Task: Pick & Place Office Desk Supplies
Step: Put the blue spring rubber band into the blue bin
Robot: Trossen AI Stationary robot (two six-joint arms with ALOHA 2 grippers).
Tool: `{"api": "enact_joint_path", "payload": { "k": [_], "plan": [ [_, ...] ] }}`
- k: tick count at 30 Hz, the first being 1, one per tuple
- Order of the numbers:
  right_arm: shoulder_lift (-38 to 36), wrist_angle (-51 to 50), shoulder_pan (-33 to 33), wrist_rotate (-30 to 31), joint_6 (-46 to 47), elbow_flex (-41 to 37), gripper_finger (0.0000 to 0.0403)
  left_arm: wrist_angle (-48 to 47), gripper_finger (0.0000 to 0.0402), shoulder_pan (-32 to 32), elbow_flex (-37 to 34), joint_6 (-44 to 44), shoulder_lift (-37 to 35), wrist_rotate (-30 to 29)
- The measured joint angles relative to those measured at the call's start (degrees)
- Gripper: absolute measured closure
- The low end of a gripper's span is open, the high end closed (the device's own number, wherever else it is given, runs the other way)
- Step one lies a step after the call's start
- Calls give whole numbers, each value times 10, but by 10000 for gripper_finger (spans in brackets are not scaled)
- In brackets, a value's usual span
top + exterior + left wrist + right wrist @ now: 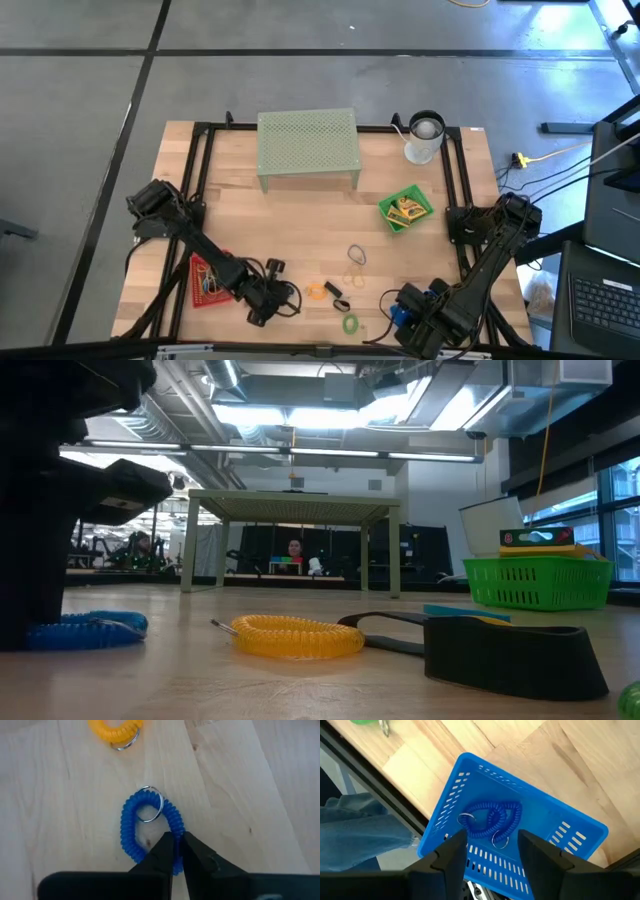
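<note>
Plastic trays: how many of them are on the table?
3. A red tray sits at the table's left side, a green tray right of centre, and a blue tray lies under the right gripper. None seems hidden.
</note>
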Motion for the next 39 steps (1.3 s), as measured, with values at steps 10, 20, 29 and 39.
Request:
{"api": "enact_joint_path", "payload": {
  "k": [10, 20, 29, 39],
  "plan": [
    [0, 41, -1, 102, -17, 0, 227, 90, 384, 9, 35, 90, -65, -108],
    [0, 101, -19, 292, -148, 0, 227, 256, 384, 9, 43, 197, -111, -246],
    [0, 233, -39, 465, -548, 0, 227, 335, 384, 9, 43, 195, -111, -191],
    [0, 349, -96, 494, -747, 0, 227, 335, 384, 9, 43, 167, -111, -149]
  ]
}}
